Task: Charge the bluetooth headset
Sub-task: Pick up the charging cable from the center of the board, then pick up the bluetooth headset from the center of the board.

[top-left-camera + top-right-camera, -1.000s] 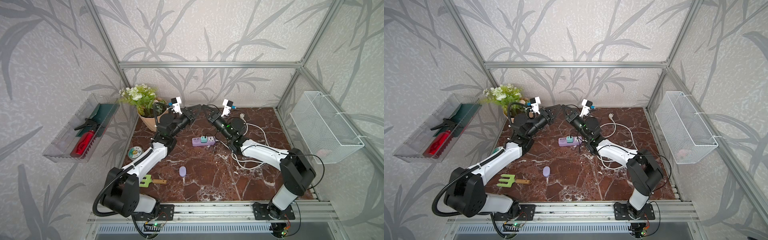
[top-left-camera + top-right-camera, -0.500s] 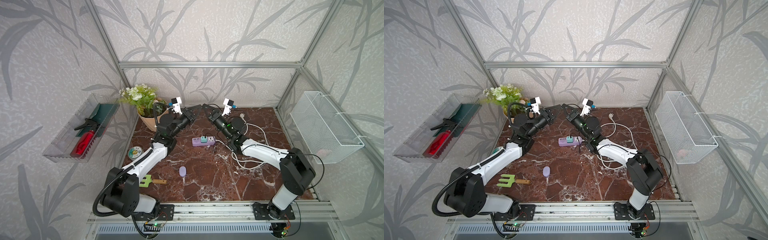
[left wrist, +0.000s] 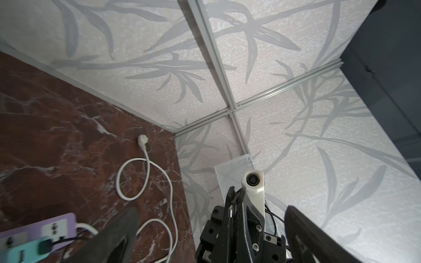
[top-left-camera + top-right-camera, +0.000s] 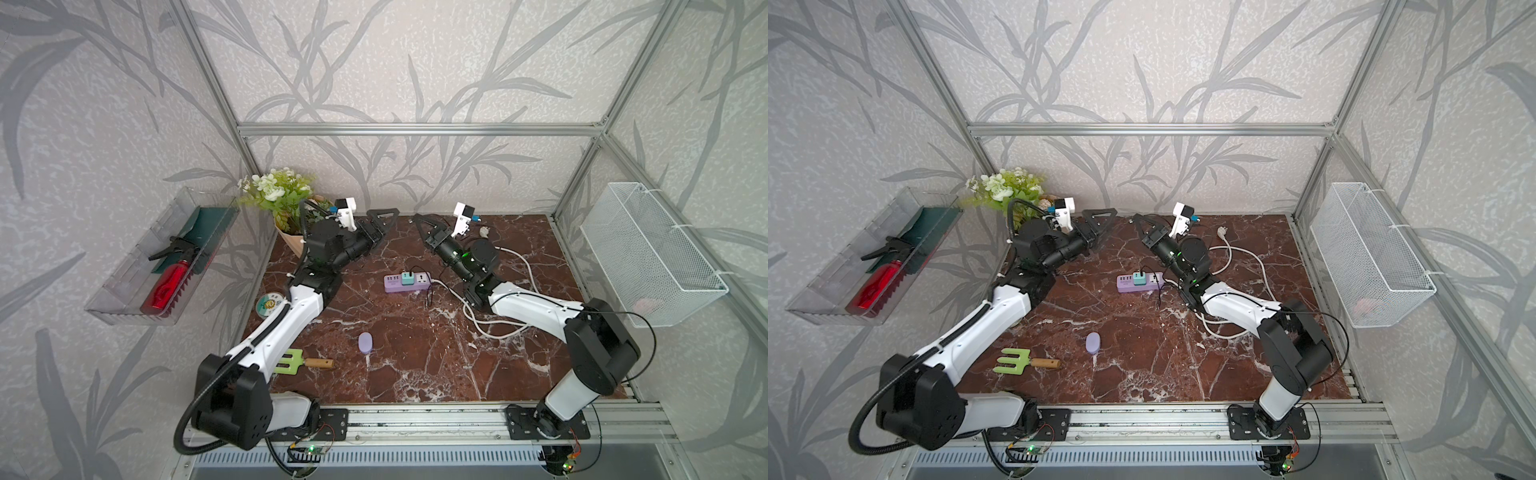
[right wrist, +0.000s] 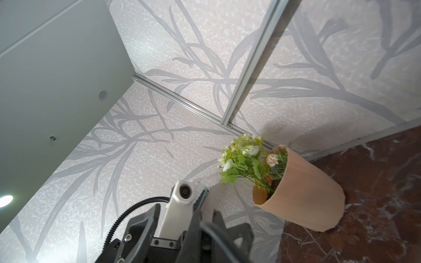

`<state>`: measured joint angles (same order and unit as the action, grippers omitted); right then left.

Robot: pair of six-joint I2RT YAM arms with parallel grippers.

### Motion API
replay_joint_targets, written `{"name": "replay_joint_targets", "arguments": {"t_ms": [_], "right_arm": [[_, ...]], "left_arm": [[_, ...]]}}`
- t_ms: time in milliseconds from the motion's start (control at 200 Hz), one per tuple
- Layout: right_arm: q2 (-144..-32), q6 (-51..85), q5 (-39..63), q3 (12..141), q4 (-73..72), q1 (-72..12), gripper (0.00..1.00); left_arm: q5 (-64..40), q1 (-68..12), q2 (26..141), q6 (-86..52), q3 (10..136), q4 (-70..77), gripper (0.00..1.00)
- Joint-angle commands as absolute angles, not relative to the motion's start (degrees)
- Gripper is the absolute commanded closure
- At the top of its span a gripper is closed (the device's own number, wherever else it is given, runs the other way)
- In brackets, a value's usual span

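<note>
Headset [image 4: 365, 343] lies well apart from open left gripper [image 4: 386, 226] and closed right gripper [image 4: 420, 222].

Power strip [image 4: 392, 285] mid-tabletop [image 4: 415, 374], adapter [image 4: 407, 277] plugged into it. Headset [image 4: 365, 343] in front of strip, well apart. Garden fork [image 4: 299, 361] left of headset. Flowerpot [image 4: 291, 239] in back-left corner. Cord [image 3: 147, 157] coiled right of strip. My left hand [image 4: 386, 230] and right hand [image 4: 419, 222] hang behind strip, tips facing.
</note>
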<state>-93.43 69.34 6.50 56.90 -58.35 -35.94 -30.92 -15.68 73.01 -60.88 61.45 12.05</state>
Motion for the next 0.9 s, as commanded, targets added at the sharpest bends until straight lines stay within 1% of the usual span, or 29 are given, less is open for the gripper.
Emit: {"name": "replay_joint_targets", "arguments": {"t_ms": [0,75,175,275,390,535,685,895], "right_arm": [[-87.4,67.6,7.6,52.2,-56.5,-33.7,1.00],[-83.4,63.5,8.9,49.7,-49.4,-33.0,1.00],[-77.6,55.2,10.5,48.9,-33.5,-33.0,1.00],[-72.3,50.5,9.3,46.3,-25.9,-33.1,1.00],[-67.5,46.4,8.9,45.0,-19.5,-33.1,1.00],[-63.8,43.8,8.8,43.8,-14.8,-33.2,1.00],[-62.5,43.4,9.6,42.5,-13.9,-33.0,1.00],[-59.8,42.4,8.8,40.7,-12.6,-32.2,1.00]], "left_arm": [[-28.7,-14.6,65.6,-44.7,67.4,-18.0,0.07],[-26.6,-14.3,63.3,-39.7,68.3,-30.6,0.12],[-24.0,-14.4,63.2,-35.3,70.6,-48.0,0.15],[-21.7,-14.4,63.5,-34.7,67.9,-57.9,0.17],[-22.4,-14.6,62.7,-36.6,60.6,-61.1,0.17],[-20.9,-15.2,62.0,-37.5,55.0,-63.8,0.19],[-21.7,-17.0,63.4,-40.3,48.7,-57.3,0.24],[-19.4,-18.8,72.9,-39.7,48.6,-50.4,0.23]]}}
